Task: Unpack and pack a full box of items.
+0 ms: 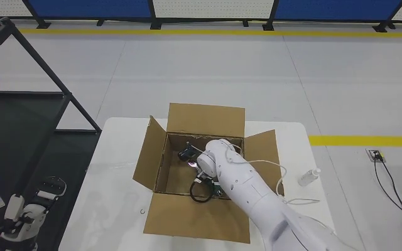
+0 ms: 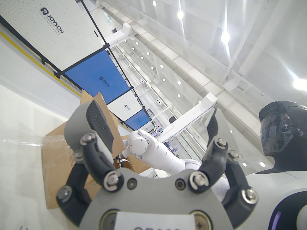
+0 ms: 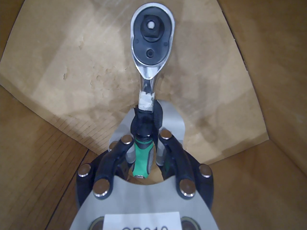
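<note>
The white right arm (image 1: 251,191) stretches forward over the desk and bends down at the wrist into the open brown cardboard box (image 1: 205,119). The right hand (image 3: 146,118) has both fingers pressed tight on the black neck of a chrome-headed ratchet wrench with a green-and-black grip (image 3: 151,39), and the tool's head points out beyond the fingertips. The left hand (image 2: 154,120) is tilted upward, its two ribbed fingers (image 2: 99,125) spread wide apart.
</note>
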You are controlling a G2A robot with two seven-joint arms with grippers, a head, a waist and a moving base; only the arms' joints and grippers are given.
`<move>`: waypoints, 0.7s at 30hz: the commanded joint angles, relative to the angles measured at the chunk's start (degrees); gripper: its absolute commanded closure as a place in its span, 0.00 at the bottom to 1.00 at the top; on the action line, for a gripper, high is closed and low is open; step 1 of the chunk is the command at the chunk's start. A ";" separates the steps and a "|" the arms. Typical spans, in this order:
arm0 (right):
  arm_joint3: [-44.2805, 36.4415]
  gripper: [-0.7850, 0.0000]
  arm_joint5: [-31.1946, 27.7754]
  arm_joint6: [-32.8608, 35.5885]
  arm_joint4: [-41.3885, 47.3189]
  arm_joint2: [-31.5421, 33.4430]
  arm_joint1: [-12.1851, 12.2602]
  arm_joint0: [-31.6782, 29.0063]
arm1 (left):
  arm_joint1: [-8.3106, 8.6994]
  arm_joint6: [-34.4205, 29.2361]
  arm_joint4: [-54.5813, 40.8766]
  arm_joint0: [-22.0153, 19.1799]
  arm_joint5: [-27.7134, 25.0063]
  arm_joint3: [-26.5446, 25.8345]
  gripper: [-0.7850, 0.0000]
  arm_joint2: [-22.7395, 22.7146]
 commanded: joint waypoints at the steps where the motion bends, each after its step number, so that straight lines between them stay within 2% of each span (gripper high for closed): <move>1: 0.48 1.00 -0.28 -0.47 0.16 0.23 -0.10 0.33 | 0.00 0.00 0.00 0.00 0.00 0.00 0.00 0.00; 7: 0.68 1.00 -2.42 -3.21 0.95 1.71 0.46 1.62 | 0.00 0.00 0.00 0.00 0.00 0.00 0.00 0.00; 13: -2.04 1.00 -4.46 -4.73 1.05 3.87 2.59 1.65 | 0.00 0.00 0.00 0.00 0.00 0.00 0.00 0.00; 17: -7.31 1.00 -4.67 -6.12 -0.04 6.03 5.25 -0.54 | 0.00 0.00 0.00 0.00 0.00 0.00 0.00 0.00; 21: -19.16 1.00 -4.23 -5.09 -2.83 9.95 9.47 -5.90 | 0.00 0.00 0.00 0.00 0.00 0.00 0.00 0.00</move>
